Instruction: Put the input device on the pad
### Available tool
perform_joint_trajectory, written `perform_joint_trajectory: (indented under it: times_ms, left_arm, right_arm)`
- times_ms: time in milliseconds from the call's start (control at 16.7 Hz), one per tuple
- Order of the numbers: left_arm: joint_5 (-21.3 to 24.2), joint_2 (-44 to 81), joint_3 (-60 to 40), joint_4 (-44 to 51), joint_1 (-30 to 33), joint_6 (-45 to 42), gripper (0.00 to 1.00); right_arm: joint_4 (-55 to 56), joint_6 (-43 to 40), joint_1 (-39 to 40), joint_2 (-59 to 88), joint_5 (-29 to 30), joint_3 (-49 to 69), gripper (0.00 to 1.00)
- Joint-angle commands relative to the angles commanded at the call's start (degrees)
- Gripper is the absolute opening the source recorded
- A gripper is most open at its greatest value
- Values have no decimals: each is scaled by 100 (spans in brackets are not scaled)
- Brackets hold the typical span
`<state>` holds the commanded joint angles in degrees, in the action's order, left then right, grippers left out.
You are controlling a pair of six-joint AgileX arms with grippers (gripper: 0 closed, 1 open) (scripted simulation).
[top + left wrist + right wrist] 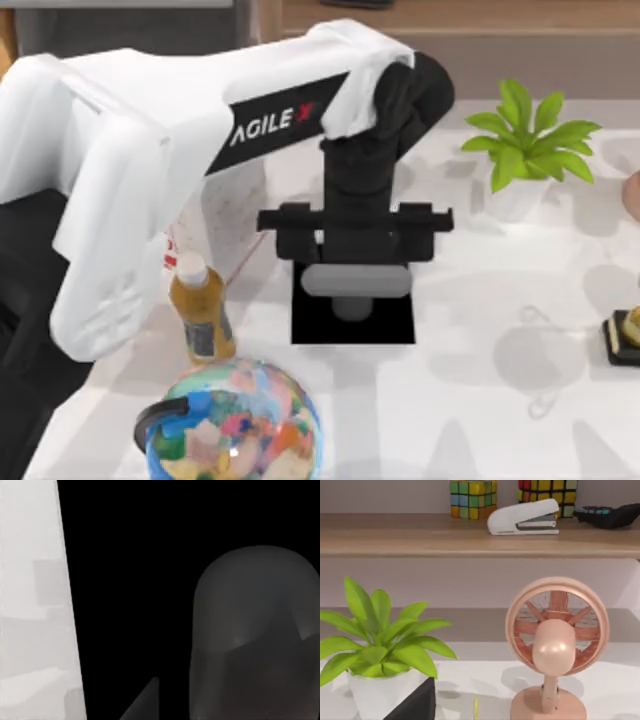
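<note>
Nearly done, by the look of it. Input device (pixel 355 281) already over the pad (pixel 400 328), at the worktop's centre, directly under the left gripper (pixel 354 262). In the left wrist view, input device (pixel 255 630) with the black pad (pixel 130 580) spread beneath it. Cannot tell whether resting on the surface or just above it, nor whether gripped or already let go. Left to do, probably: confirm contact, release, lift the arm straight up.

Around the pad: orange bottle (pixel 201 310) at 9 o'clock, near but apart; multicoloured globe (pixel 235 425) at 7 o'clock; potted plant (pixel 525 145) at 2 o'clock; small black-based item with gold top (pixel 625 335) far out at 3 o'clock. Nothing on the pad itself to block placement. Worth minding the bottle when pulling the long white forearm back toward 9 o'clock.

Right arm idle out toward 3 o'clock, facing the plant and a pink fan (pixel 555 645).
</note>
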<state>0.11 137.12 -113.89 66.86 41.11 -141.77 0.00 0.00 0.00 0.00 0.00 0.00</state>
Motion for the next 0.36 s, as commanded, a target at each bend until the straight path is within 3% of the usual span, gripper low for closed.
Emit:
perform_joint_trajectory:
  times_ms: [360]
  left_arm:
    - [0, 0, 0, 0, 0, 0, 100]
  right_arm:
    - [0, 0, 0, 0, 0, 0, 100]
